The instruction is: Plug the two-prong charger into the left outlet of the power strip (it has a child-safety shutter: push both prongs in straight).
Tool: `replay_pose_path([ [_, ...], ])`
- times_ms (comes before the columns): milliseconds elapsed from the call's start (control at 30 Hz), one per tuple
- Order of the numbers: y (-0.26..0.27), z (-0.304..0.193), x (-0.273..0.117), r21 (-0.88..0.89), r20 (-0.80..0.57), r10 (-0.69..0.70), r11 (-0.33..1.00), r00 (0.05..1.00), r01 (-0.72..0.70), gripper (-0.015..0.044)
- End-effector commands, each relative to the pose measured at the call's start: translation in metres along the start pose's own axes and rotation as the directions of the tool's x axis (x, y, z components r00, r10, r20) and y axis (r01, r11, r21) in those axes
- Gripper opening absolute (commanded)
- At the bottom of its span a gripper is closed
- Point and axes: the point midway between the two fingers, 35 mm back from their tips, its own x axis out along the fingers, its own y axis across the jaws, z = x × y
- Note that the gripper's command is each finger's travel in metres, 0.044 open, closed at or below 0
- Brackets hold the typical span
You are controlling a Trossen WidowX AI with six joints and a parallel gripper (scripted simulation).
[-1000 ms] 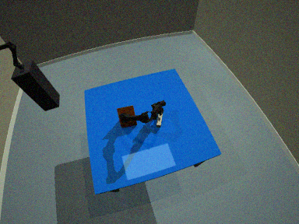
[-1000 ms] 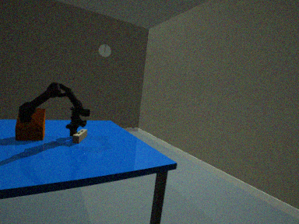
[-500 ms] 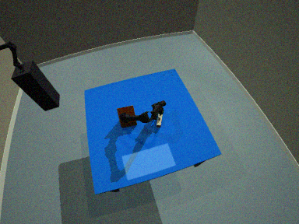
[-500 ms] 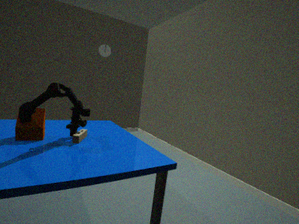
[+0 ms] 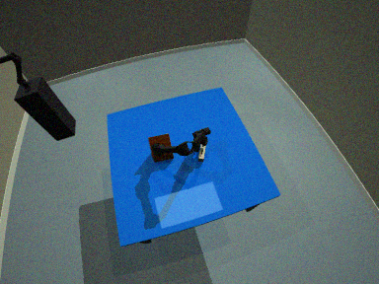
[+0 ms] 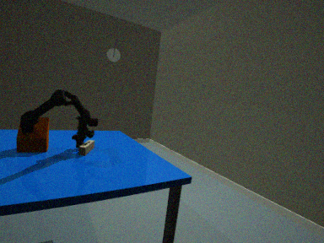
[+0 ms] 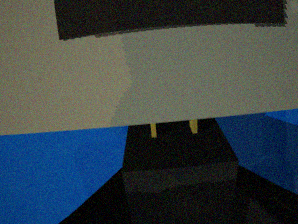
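The power strip (image 5: 201,155) (image 6: 86,148) is pale. Its pale surface with a dark area fills the top of the wrist view (image 7: 45,85). My gripper (image 7: 173,169) (image 6: 78,143) is shut on the black charger (image 7: 177,150), which sits between the two dark fingers. Two brass prongs (image 7: 153,131) (image 7: 194,127) point from the charger toward the strip. Only short lengths of them show below the strip's edge; their tips are hidden behind it in this view. The outlet holes cannot be made out, and whether the prongs touch them cannot be told.
The arm reaches from an orange-brown base block (image 5: 162,155) (image 6: 38,141) on the blue table (image 5: 237,168) (image 6: 126,169). A dark box (image 5: 46,108) hangs at the upper left of the top view. Arm shadows and a bright patch lie on the table.
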Motion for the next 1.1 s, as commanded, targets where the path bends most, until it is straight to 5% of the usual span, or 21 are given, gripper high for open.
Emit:
replay_pose_path([
  [0, -0.0006, 0.0024, -0.0005, -0.004, 0.004, -0.004, 1.0, 1.0, 0.004, 0.0],
  [1067, -0.0004, 0.0086, -0.001, -0.004, 0.004, -0.004, 1.0, 1.0, 0.004, 0.0],
])
